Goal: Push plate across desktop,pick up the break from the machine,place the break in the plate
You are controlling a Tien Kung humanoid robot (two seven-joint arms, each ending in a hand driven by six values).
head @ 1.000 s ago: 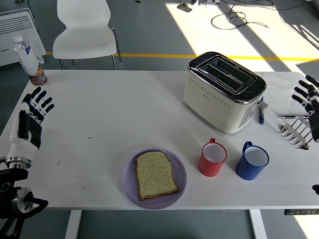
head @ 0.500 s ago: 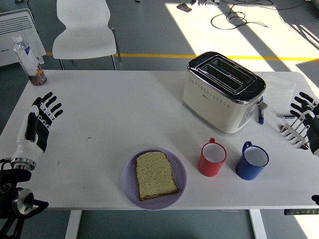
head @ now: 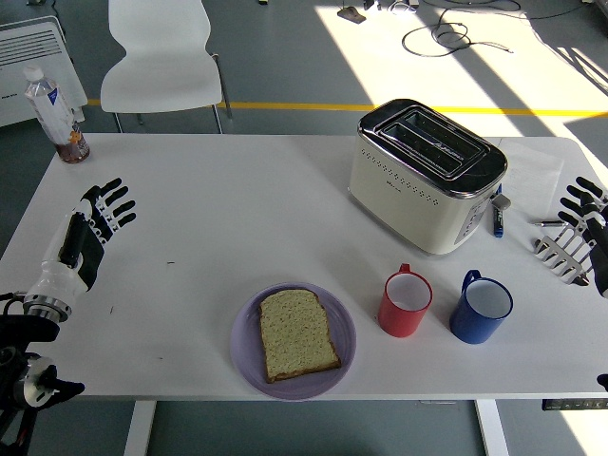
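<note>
A grey floor with a yellow line and a white chair [head: 158, 52] lies beyond the white tabletop [head: 237, 204]. A slice of pale, speckled bread [head: 298, 333] with a brown crust lies flat on a lilac plate [head: 246, 345] near the front edge, well apart from the cream toaster [head: 427, 174]. No writing is readable. The left robot hand [head: 92, 231] hovers with fingers spread, empty; the right robot hand [head: 590, 224] likewise, at the right edge

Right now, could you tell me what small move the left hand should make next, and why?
Probably ease the left hand rightward toward the purple plate. Its fingers are spread and empty, well left of the plate, which already carries the bread slice near the table's front edge; the toaster slots look empty.
</note>
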